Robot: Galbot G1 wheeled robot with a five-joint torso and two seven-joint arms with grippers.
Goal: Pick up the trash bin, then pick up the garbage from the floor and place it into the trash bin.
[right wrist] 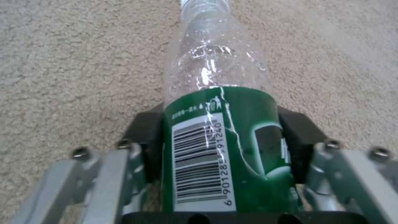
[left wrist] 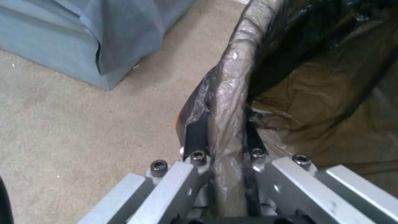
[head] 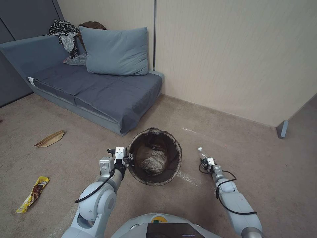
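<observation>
The left gripper (left wrist: 226, 137) pinches the rim of the trash bin (head: 154, 161): one finger (left wrist: 196, 133) is outside the bag-covered rim and the other inside, so the bin hangs open at the top. The right gripper (right wrist: 224, 137) is closed around the bottle (right wrist: 219, 124), its fingers on both sides of the green label, the neck pointing forward past the fingertips. The bottle is well to the right of the bin, probably ready for carrying over. A paper bag (head: 49, 138) and a yellow wrapper (head: 33, 194) lie on the carpet (head: 264, 172).

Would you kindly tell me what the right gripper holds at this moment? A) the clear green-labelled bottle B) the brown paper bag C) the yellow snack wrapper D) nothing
A: the right gripper has its fingers closed on the green label of the clear bottle, above the carpet.
</observation>
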